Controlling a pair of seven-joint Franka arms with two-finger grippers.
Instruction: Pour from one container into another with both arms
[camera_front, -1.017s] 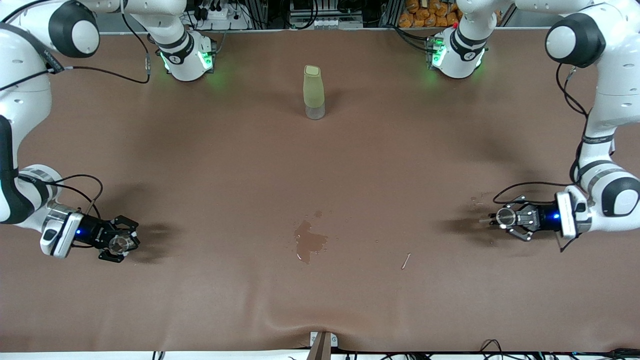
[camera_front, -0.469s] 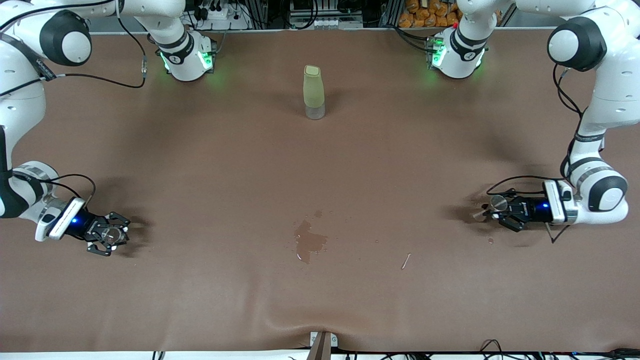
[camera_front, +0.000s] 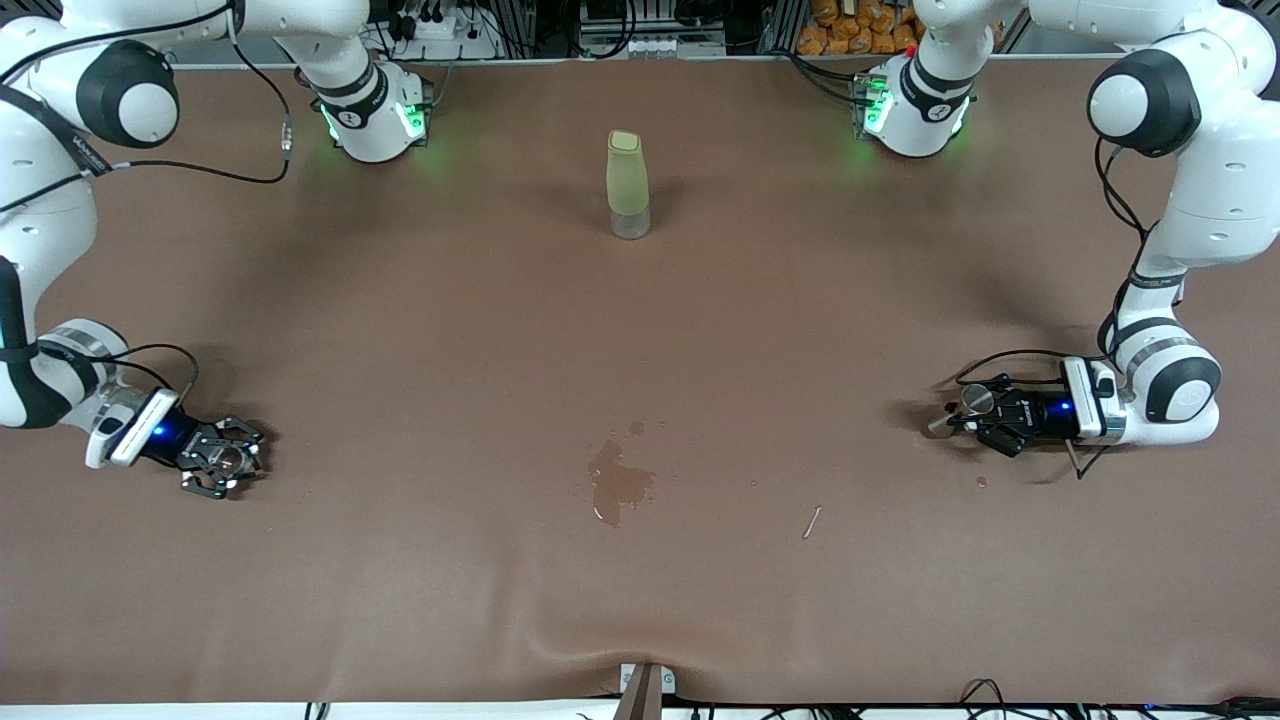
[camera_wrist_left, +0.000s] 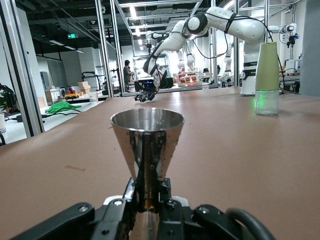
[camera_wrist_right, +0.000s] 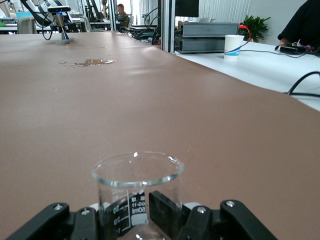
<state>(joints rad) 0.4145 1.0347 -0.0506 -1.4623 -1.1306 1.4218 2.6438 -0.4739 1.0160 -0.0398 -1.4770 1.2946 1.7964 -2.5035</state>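
Glass cup (camera_front: 232, 462) sits upright in your right gripper (camera_front: 222, 466), clenched on it low at the right arm's end of the table (camera_front: 640, 350). You've got a wet patch (camera_front: 618, 483) mid-table, with the pale-green bottle (camera_front: 627, 184) farther from the front camera. Your left gripper (camera_front: 985, 415) grasps the metal measuring cup (camera_front: 976, 400) by its waist, upright, at the left arm's end.

We are in a robotics lab: two large white jointed robot arms (camera_front: 1180, 90) are bolted to a long brown-covered counter (camera_front: 640, 330). Out past the left claw (camera_wrist_left: 150, 210) stand aluminium-frame bays (camera_wrist_left: 105, 45) and another white arm rig (camera_wrist_left: 220, 25). Past the right claw (camera_wrist_right: 145, 220), a white desk (camera_wrist_right: 260, 60) carries grey electronics boxes (camera_wrist_right: 205, 37).
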